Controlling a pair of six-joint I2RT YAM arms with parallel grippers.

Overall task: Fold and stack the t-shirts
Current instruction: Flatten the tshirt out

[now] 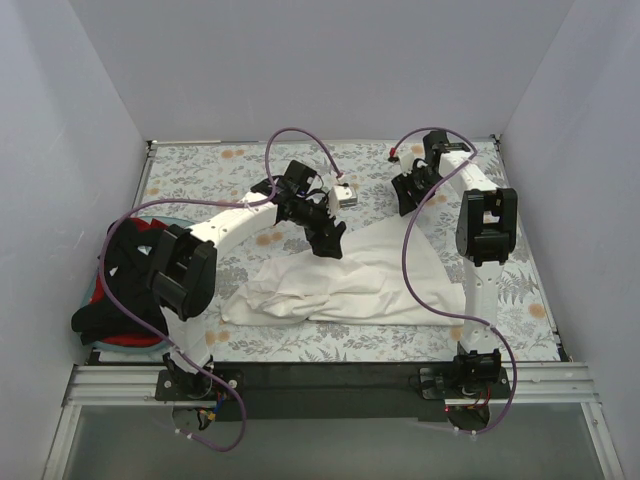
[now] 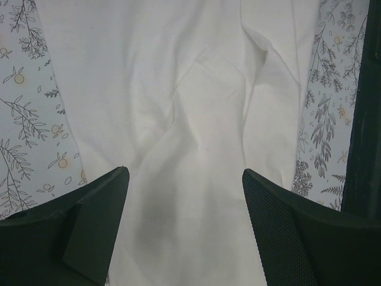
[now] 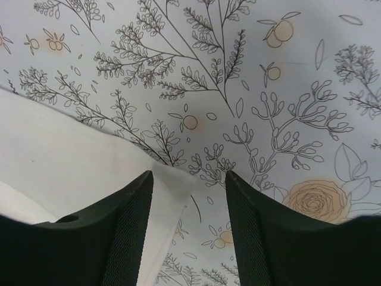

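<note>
The left gripper hangs with its jaws spread wide, holding nothing. Straight beneath it lies the off-white t-shirt, rumpled into soft creases that run under both black fingers. I cannot tell from the wrist view whether the fingertips touch the cloth.

The right gripper also stands parted, with a narrower gap. A corner of the same off-white shirt pokes in between its two fingers, but nothing is pinched there. Past that corner the floral table cloth shows bare, with grey sprigs and an orange rose.

From above, the off-white shirt sprawls across the middle of the table in a loose fan. It is wider toward the near edge and not yet folded. The left arm reaches over from its side to the shirt's far middle, and the right arm bends back to the far right edge of the shirt.

At the left edge of the table sits a heap well apart from it. A black t-shirt lies on top, a red t-shirt shows beneath it, and the light teal rim of the tub that holds them peeks out at the far side of the heap.
</note>
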